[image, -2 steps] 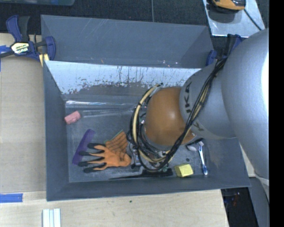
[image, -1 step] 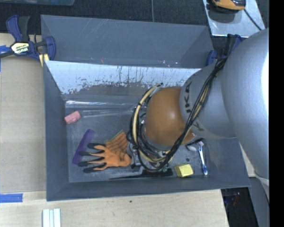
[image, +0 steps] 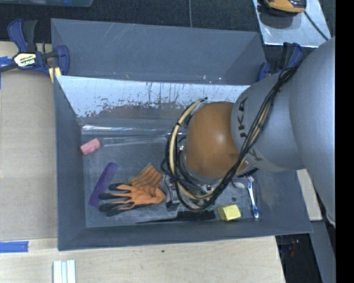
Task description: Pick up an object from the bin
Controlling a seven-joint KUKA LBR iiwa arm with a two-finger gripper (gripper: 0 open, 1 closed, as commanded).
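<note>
Found the gripper (image: 176,198) low in the grey bin (image: 71,158), just right of an orange-and-black glove (image: 135,193) by the front wall; could not tell whether open or closed beneath the orange cover (image: 209,140).

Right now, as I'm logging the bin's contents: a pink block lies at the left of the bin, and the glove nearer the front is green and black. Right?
Not green: the camera view shows the glove orange and black. The pink block does lie at the left of the bin, the glove nearer the front.
</note>
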